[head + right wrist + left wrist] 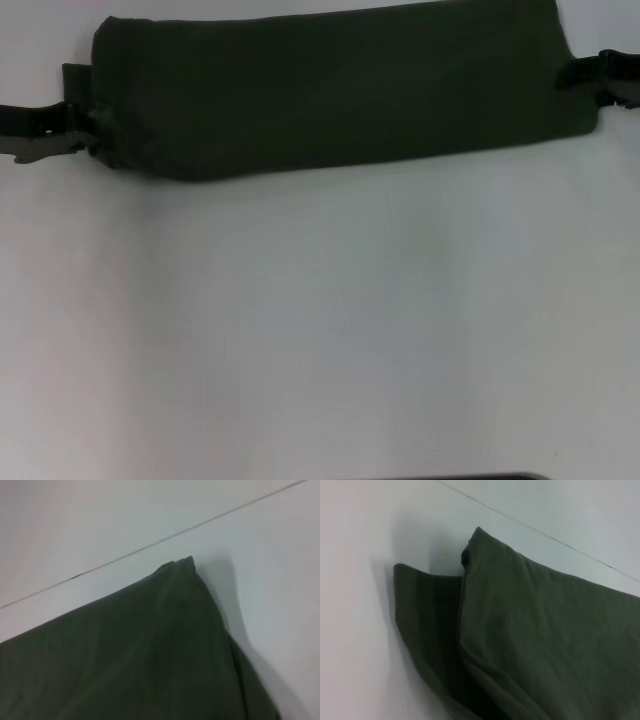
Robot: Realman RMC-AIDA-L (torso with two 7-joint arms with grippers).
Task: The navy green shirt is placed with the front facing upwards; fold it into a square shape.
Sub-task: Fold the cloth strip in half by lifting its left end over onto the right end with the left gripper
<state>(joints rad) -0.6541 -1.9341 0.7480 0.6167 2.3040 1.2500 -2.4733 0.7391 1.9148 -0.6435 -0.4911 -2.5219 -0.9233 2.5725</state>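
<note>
Navy green shirt (340,90) folded into a long band on white table (330,330), left gripper (88,135) and right gripper (590,78) fingers seemingly pinching its ends

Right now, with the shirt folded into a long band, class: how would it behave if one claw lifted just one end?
The green shirt would probably droop rather than stay straight; its edges already sag in soft folds. It likely weighs little. Its layers may slide apart, since a flap pokes out near the left claw. The right claw is at the other end.

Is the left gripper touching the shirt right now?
Touching. In the head view the left gripper meets the left end of the navy green shirt, dark fingers overlapping the fabric with no gap.
</note>
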